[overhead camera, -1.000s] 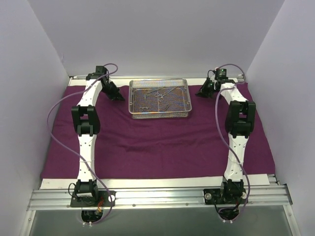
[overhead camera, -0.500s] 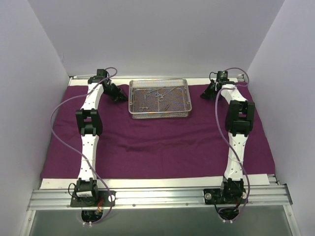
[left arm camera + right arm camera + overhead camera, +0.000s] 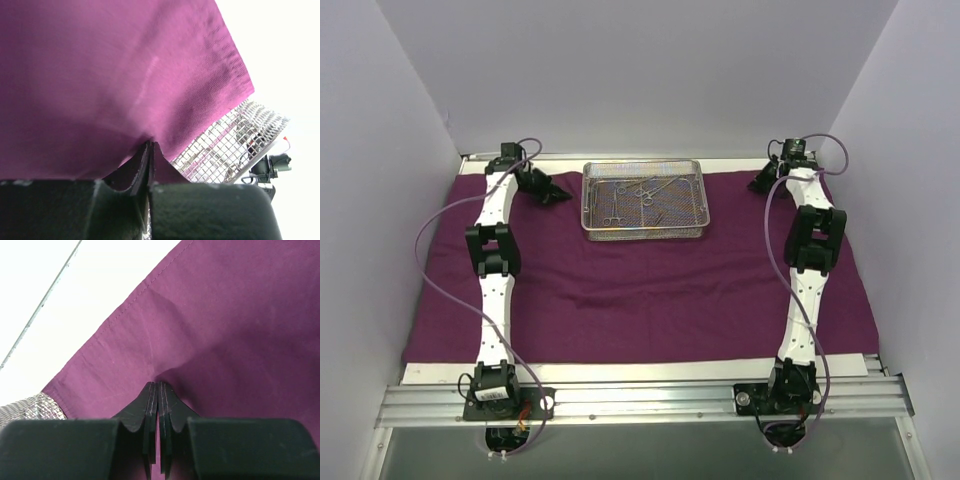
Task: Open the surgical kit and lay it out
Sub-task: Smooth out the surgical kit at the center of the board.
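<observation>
The left pincer (image 3: 151, 145) is clamped together on a pinch of the purple cloth (image 3: 100, 75), which puckers at its tips. The right pincer (image 3: 158, 385) is likewise closed on a fold just inside the cloth's hemmed edge. Between the two pincers, on the spread cloth, sits the wire-mesh tray (image 3: 643, 235) holding forceps (image 3: 645, 190).

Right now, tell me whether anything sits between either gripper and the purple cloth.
Nothing visible does. The left gripper and the right gripper are each shut on a pinch of the purple cloth near its far edge. The wire tray rests on the cloth between them, apart from both.
</observation>
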`<state>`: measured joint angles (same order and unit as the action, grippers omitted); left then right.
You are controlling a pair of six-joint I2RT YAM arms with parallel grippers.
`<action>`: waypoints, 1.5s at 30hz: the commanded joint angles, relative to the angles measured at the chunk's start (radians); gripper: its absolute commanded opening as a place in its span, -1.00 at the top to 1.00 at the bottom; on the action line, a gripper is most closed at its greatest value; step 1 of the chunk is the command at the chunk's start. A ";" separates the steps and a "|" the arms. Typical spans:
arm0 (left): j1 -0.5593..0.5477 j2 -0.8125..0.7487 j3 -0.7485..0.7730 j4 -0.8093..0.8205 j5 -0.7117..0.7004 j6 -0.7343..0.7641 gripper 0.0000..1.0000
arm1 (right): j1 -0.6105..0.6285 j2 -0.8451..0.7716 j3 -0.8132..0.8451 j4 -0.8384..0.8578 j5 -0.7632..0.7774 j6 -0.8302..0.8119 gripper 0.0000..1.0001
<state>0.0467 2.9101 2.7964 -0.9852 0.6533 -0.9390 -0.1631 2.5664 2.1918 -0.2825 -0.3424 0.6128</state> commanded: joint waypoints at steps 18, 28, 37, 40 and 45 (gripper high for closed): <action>-0.036 -0.540 -0.302 -0.274 -0.452 0.364 0.46 | 0.095 -0.353 -0.245 -0.078 -0.035 -0.214 0.21; -0.125 -0.706 -0.593 -0.182 -0.497 0.359 0.45 | 0.149 -0.264 -0.169 -0.008 -0.064 -0.205 0.79; -0.123 -0.824 -0.778 -0.152 -0.501 0.362 0.45 | 0.189 -0.081 -0.029 0.062 -0.081 -0.191 1.00; -0.125 -0.853 -0.814 -0.147 -0.509 0.362 0.45 | 0.201 -0.052 -0.029 0.039 -0.040 -0.179 1.00; -0.114 -0.874 -0.853 -0.147 -0.518 0.370 0.45 | 0.218 -0.035 -0.063 -0.018 0.208 -0.148 1.00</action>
<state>-0.0769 2.0869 1.9617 -1.1587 0.1543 -0.5877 0.0425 2.5282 2.1239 -0.2317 -0.3214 0.4507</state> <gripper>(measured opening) 0.276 0.033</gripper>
